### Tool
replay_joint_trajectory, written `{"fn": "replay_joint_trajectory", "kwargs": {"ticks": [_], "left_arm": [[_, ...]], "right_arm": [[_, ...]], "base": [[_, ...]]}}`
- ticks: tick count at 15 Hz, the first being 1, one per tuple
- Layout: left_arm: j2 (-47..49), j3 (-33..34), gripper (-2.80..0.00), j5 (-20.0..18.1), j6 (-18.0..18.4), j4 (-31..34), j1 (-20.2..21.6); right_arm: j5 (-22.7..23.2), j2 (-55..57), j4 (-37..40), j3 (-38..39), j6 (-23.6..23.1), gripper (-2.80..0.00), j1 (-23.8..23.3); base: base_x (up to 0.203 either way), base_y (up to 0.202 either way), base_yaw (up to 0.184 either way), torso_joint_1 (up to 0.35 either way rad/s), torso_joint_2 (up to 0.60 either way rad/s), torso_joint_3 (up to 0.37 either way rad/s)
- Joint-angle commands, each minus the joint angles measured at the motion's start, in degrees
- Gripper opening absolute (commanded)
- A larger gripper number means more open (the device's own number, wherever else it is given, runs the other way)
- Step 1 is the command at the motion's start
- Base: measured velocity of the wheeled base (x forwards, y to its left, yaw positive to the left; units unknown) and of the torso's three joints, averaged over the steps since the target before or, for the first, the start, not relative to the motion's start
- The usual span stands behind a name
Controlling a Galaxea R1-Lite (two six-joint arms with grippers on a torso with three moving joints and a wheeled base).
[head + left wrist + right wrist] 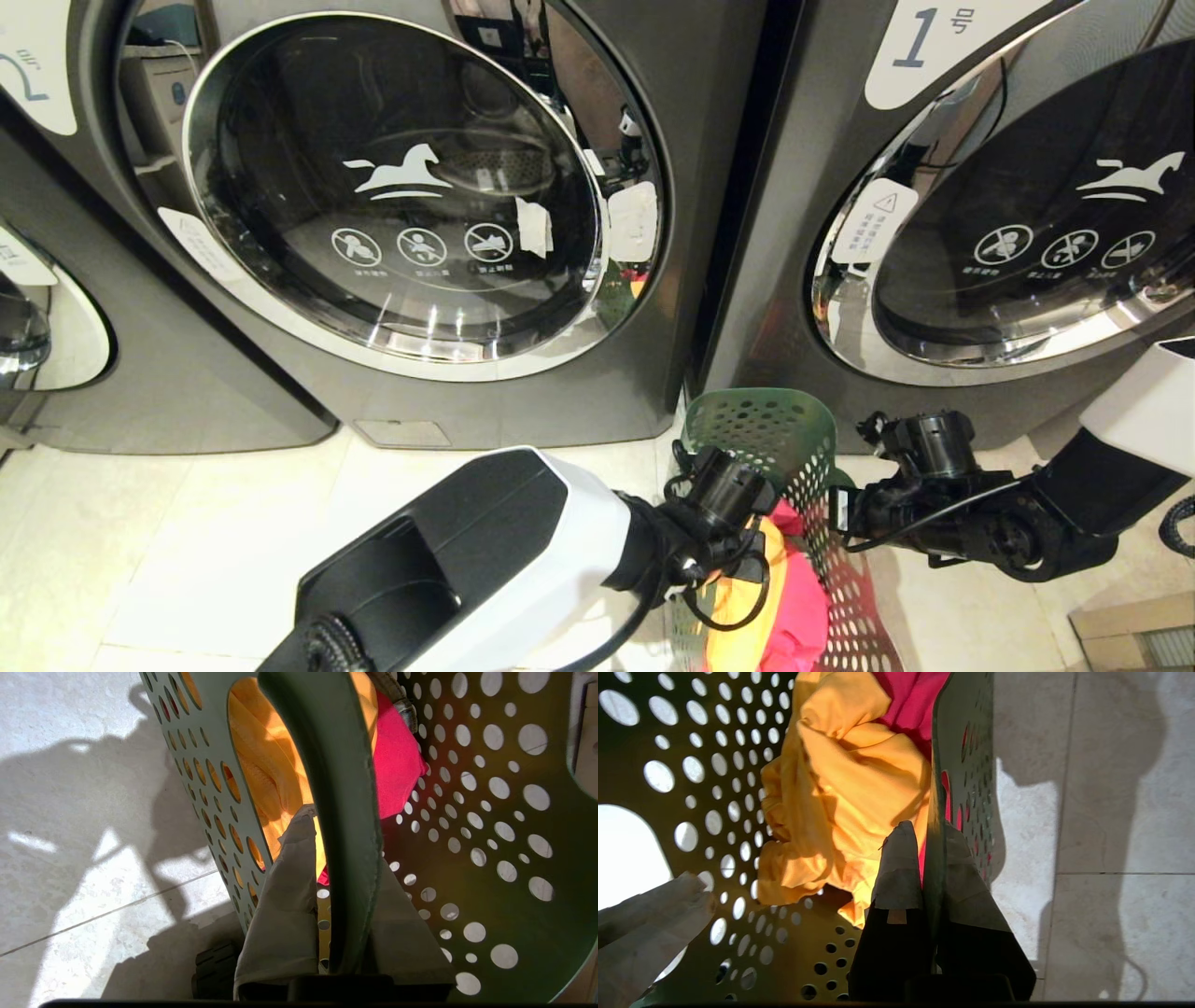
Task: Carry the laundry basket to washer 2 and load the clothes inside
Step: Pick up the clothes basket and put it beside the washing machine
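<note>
L gripper (336, 933): fingers pinched on handle bar of the green plastic laundry basket w/ round holes (775, 439), one cloth-covered finger (285, 896) inside the cut-out, other outside. R gripper (931, 868): pressed together on opposite wall, one finger each side of the plastic. Both arms low, basket between them near the pale tiled floor (168, 523); can't tell if it's lifted or resting.

Contents: bright yellow-orange garment (850, 788) and pink-red garment (397, 765) in basket; a bit of grey fabric (397, 690) at top edge.

Basket is in front of the gap btwn washers. Dark grey front-loader w/ chrome-ringed glass door, label "2" (392, 187), just ahead-left, door closed. Like washer labelled "1" (1027, 205) to the right.

Progress: carry looks nearly done. Left: set down, open door, load clothes.
</note>
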Motion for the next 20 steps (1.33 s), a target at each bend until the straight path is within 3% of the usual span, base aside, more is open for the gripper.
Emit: {"fn": "replay_joint_trajectory", "kwargs": {"ticks": [1, 6, 7, 8, 13, 20], "left_arm": [[0.31, 0.06, -2.80, 1.73, -0.09, 0.11, -0.44], [-0.41, 0.24, -2.80, 6.07, -0.26, 2.82, -1.66], [-0.56, 0.24, -2.39, 6.43, -0.35, 2.97, -1.66], [-0.43, 0.17, 0.00, 7.04, -0.37, 3.49, -1.74], [-3.53, 0.48, 0.00, 8.33, -4.29, 6.44, -2.58], [-11.45, 5.04, 0.00, 9.71, -5.02, 5.83, -3.16]], "right_arm": [[-0.05, 0.05, -0.12, -0.04, -0.81, -2.80, -0.37], [-0.05, -0.80, -0.12, 0.70, -0.91, -2.80, -0.46], [-0.05, -0.83, -0.12, 0.79, -0.91, -2.80, -0.46], [-0.05, -1.19, -0.12, 0.95, -0.83, -2.80, -0.46], [-0.05, -2.21, -0.12, 2.24, -0.56, -2.80, -0.55], [-0.05, -3.81, -0.12, 3.85, -0.38, -2.80, -0.55]], "base": [[0.000, 0.000, 0.000, 0.002, 0.01, -0.032], [0.000, 0.000, 0.000, -0.002, 0.00, -0.005], [0.000, 0.000, 0.000, 0.000, 0.00, 0.000], [0.000, 0.000, 0.000, 0.000, 0.00, 0.000], [0.000, 0.000, 0.000, 0.000, 0.00, 0.000], [0.000, 0.000, 0.000, 0.000, 0.00, 0.000]]}}
